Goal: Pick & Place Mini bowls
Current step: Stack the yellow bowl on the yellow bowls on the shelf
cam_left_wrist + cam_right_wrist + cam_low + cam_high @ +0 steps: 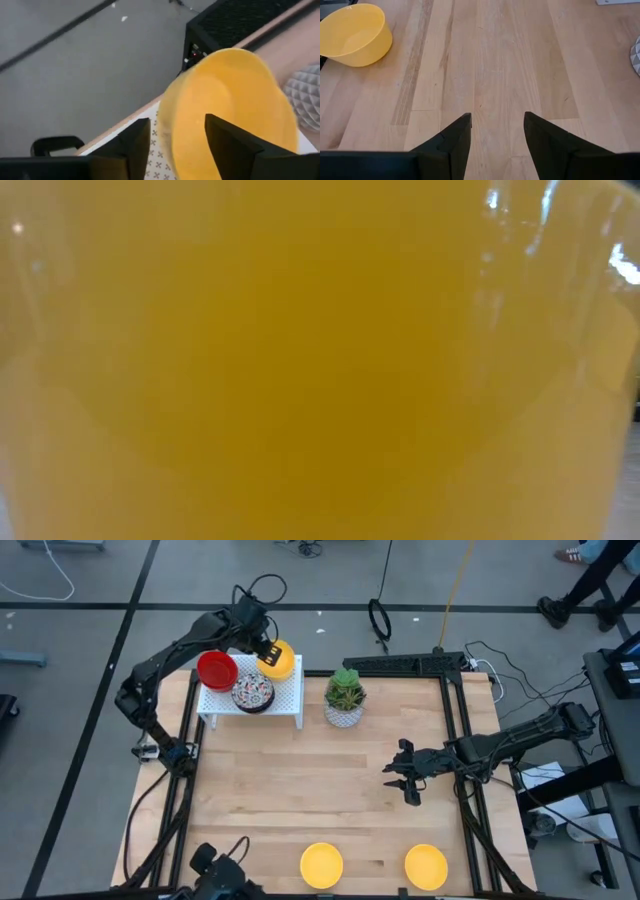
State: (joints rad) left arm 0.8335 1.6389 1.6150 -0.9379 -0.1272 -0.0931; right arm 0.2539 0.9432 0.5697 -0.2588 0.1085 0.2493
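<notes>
On a white perforated shelf (285, 700) at the table's far left stand a red bowl (217, 670), a floral bowl (252, 692) and, at its far right corner, a yellow bowl (279, 661) (235, 105). My left gripper (266, 650) (177, 145) is open over that yellow bowl, one finger (227, 145) inside it and one (132, 147) outside its wall. Two more yellow bowls (322, 865) (426, 866) rest on the table's near edge; one of them (352, 35) shows in the right wrist view. My right gripper (400, 780) (497, 132) hangs open above bare wood. My left gripper straddles the yellow bowl's rim (170, 125) from above and the far side. The gap between the fingers is much wider than the wall. Whether either finger touches the bowl, I cannot tell. The bowl looks tilted, with its underside over the shelf top (156, 132).
A white pot with a green plant (345, 698) stands just right of the shelf. A black box (225, 20) lies beyond the table's far edge. The low view is filled by a yellow bowl (320, 360) right before the lens. Bare wood lies between shelf and near bowls.
</notes>
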